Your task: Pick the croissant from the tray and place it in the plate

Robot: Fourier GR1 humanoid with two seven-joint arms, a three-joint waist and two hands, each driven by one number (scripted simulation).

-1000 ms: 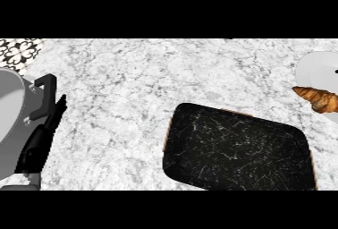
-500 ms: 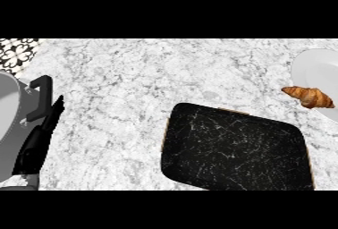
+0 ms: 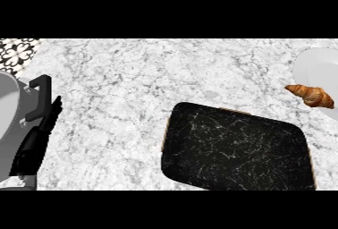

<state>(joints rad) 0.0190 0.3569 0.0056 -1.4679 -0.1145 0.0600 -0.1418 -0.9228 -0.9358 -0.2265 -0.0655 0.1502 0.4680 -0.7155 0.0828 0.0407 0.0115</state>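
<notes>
The white marble counter (image 3: 132, 80) with grey veining fills the view and carries everything else. There is one tray (image 3: 238, 150), a black, rounded rectangle with pale scratch-like streaks and a thin brown edge; it lies well to the right of the left hand's fingers and nothing lies on it. There is one white plate (image 3: 320, 71), cut off by the right edge of the view, far from the fingers on the opposite side of the counter. One golden-brown croissant (image 3: 311, 95) lies at the plate's lower left rim, partly over the rim and partly over the marble just beside it, clear of the tray and above the tray's upper right corner.

At the left edge shows one grey pot (image 3: 8, 112), and in front of it the single black left hand (image 3: 36, 134), its fingers (image 3: 51, 109) straight and close together, pointing up the view and holding nothing. The pot's short black handle shows beside and above them. The right hand does not show in the view.

In the upper left corner a small patch of black-and-white patterned tile (image 3: 16, 51) meets the counter's edge. No brand, label or readable writing shows on any of these things.
</notes>
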